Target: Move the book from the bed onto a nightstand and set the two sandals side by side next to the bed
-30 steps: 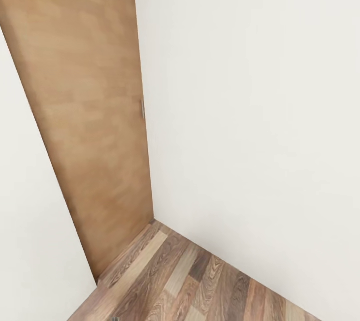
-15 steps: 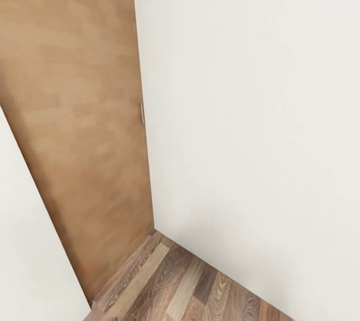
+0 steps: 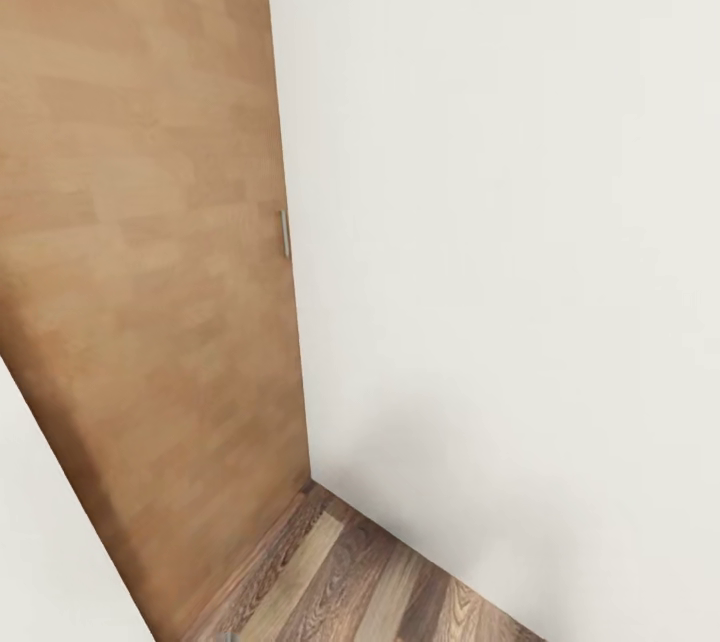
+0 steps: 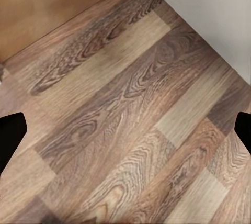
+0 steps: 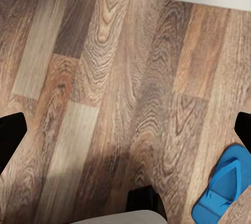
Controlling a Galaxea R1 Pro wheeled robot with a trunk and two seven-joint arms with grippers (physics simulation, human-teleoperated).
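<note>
Blue sandal (image 5: pixel 222 190): on floor, 4 o'clock of right end effector (image 5: pixel 125 130), nearer arm; both end effectors spread, empty.

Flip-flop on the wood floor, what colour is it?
Bright blue flip-flop, best seen in the right wrist view.

A brown wooden door (image 3: pixel 150 252) with a small metal handle (image 3: pixel 284 232) meets a white wall (image 3: pixel 500 222) — wood-plank floor (image 3: pixel 350 587) below, in the corner.
</note>
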